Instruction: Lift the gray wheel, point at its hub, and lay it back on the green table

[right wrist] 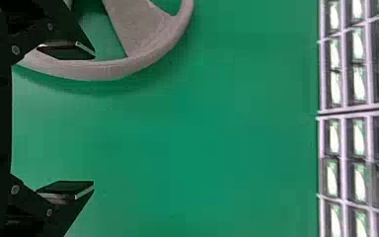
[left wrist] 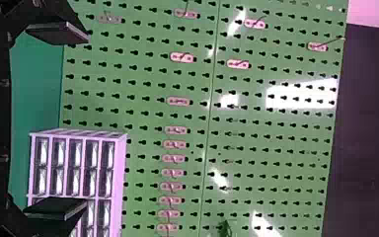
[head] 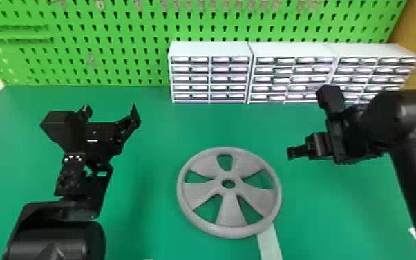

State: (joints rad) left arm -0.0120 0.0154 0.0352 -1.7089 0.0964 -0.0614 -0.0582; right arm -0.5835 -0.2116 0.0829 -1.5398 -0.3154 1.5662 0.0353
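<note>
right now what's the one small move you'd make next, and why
I'd probably ease the right pincer leftward, toward the gray wheel: the wheel lies on the green table, and that pincer is open and empty, apart from the wheel, off to its left.

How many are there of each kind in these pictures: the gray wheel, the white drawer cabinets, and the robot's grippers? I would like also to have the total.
Gray wheel: 1
White drawer cabinets: 3
Grippers, the left gripper and the right gripper: 2
Total: 6
</note>
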